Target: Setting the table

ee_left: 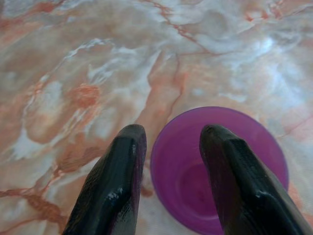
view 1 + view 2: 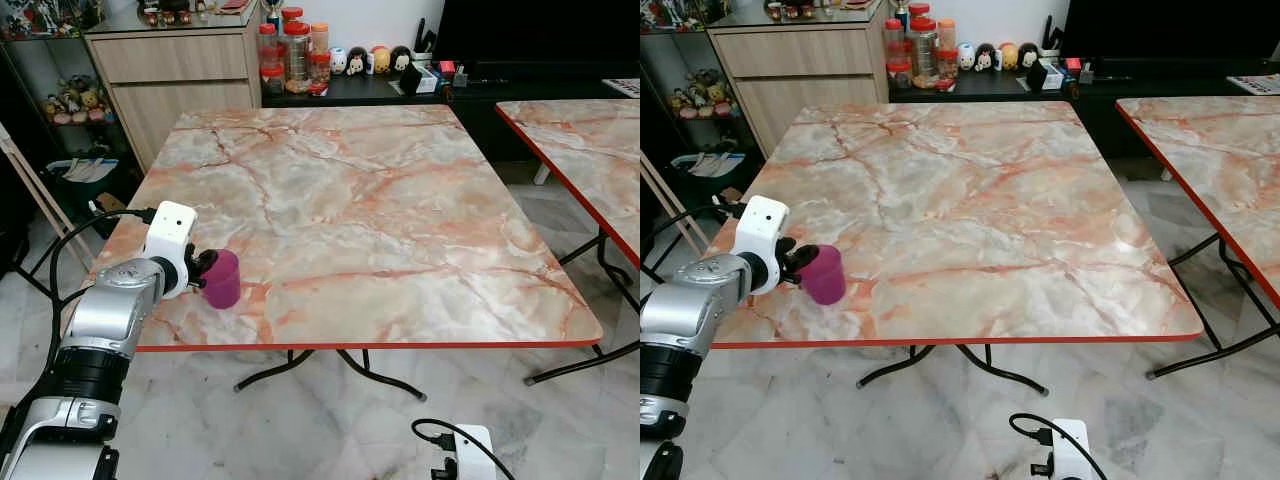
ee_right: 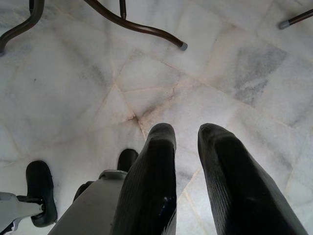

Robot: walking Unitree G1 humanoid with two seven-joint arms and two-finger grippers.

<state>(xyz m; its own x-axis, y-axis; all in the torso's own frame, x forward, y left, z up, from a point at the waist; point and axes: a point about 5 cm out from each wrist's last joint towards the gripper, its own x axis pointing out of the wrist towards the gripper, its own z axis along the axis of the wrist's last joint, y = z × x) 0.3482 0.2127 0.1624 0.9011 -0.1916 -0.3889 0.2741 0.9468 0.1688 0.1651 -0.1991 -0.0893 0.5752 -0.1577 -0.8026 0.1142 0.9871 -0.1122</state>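
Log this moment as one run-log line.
left gripper: fingers straddle purple cup rim | cup: upright, near-left of marble table | right gripper: idle, low over floor

text: none readable | jars (image 2: 292,55) on the low cabinet: labels too small and blurred | small boxes (image 2: 428,77) beside them: print illegible | cup (image 2: 221,279): plain, unmarked | tabletop (image 2: 400,220): marble pattern, no markings

Behind the near table we see a wooden cabinet (image 2: 170,75), red-lidded jars (image 2: 290,55) on a dark low unit (image 2: 400,88), and what may be 4 small figurines (image 2: 368,60). A second marble table (image 2: 585,150) stands right.
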